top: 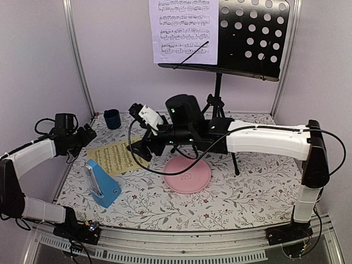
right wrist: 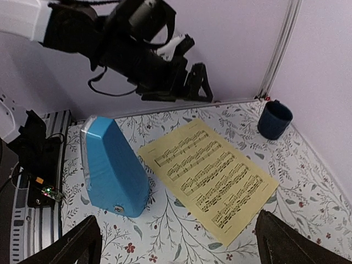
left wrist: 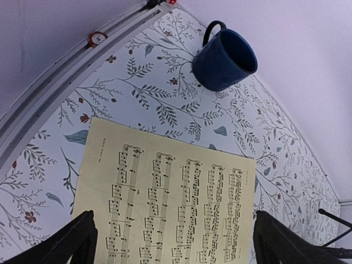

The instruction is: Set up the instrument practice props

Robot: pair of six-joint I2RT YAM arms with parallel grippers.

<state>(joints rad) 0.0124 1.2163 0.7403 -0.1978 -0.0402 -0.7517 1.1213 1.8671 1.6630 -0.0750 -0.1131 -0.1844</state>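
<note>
The black perforated music stand (top: 253,33) stands at the back on its tripod, with the lilac sheet (top: 184,30) resting on its desk. The yellow sheet (top: 115,157) lies flat on the table at the left; it also shows in the left wrist view (left wrist: 170,203) and the right wrist view (right wrist: 212,176). The blue metronome (top: 102,184) stands upright near the sheet's front corner and shows in the right wrist view (right wrist: 113,168). My left gripper (top: 87,133) is open and empty above the sheet's left side (left wrist: 173,247). My right gripper (top: 144,149) is open and empty above the sheet's right side (right wrist: 176,247).
A pink round plate (top: 188,174) lies mid-table under the right arm. A dark blue cup (top: 112,118) stands at the back left corner and shows in both wrist views (left wrist: 224,59) (right wrist: 274,119). Frame posts and walls close in the left side.
</note>
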